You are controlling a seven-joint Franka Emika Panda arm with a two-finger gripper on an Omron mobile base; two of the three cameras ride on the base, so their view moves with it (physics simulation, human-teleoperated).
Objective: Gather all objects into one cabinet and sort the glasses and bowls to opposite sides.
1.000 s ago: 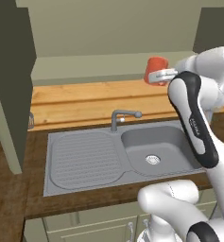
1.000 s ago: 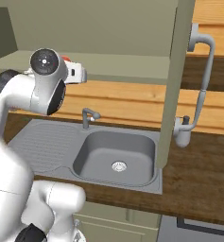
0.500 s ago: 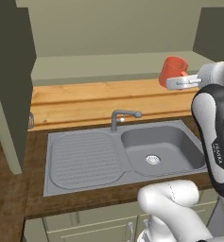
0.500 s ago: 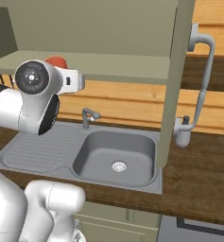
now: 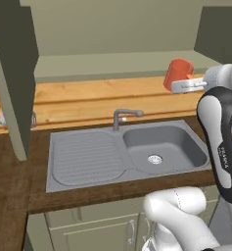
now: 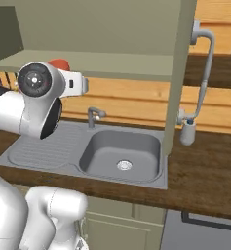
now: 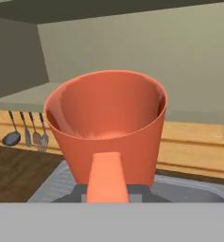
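Observation:
An orange-red cup point(image 5: 178, 73) hangs in the air in front of the open wall cabinet point(image 5: 112, 61), level with its pale olive shelf. My gripper point(image 5: 182, 83) is shut on the cup's lower part, holding it upright from the right. In the hand view the cup point(image 7: 108, 123) is close up with its mouth open toward the camera, and the gripper point(image 7: 111, 191) clamps its base. From the right base view just the top of the cup point(image 6: 60, 64) peeks above my arm, before the cabinet shelf point(image 6: 117, 66). The bowls are out of view.
Below lies a grey sink point(image 5: 164, 144) with a drainboard point(image 5: 83, 157) and a faucet point(image 5: 122, 116) on a dark wooden counter. Dark cabinet doors point(image 5: 14, 73) stand open on both sides. Utensils point(image 7: 28, 130) hang on the wooden wall. A grey door handle is on the right.
The arm has carried the cup a little to the right along the front of the cabinet shelf. The elbow has swung outward; the grip is unchanged.

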